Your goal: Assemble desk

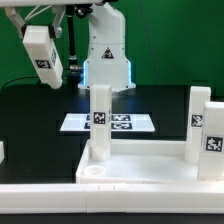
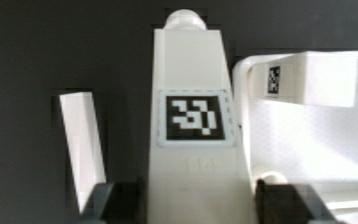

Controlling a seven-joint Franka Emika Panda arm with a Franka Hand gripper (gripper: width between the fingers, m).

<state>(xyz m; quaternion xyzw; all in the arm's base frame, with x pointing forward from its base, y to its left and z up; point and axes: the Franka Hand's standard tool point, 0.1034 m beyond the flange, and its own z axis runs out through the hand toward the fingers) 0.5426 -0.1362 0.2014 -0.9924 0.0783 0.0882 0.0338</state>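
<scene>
My gripper is shut on a white square desk leg with a black-and-white tag. It holds the leg tilted in the air above the black table at the exterior view's left. In the wrist view the leg runs between my two dark fingers. The white tabletop with its raised rim lies at the front. One leg stands in its far left corner and two legs stand at its right. A round socket shows open at the near left corner. The tabletop also shows in the wrist view.
The marker board lies flat behind the tabletop. The robot base stands at the back. A white bar-shaped part lies beside the held leg in the wrist view. A tagged leg shows at the tabletop there.
</scene>
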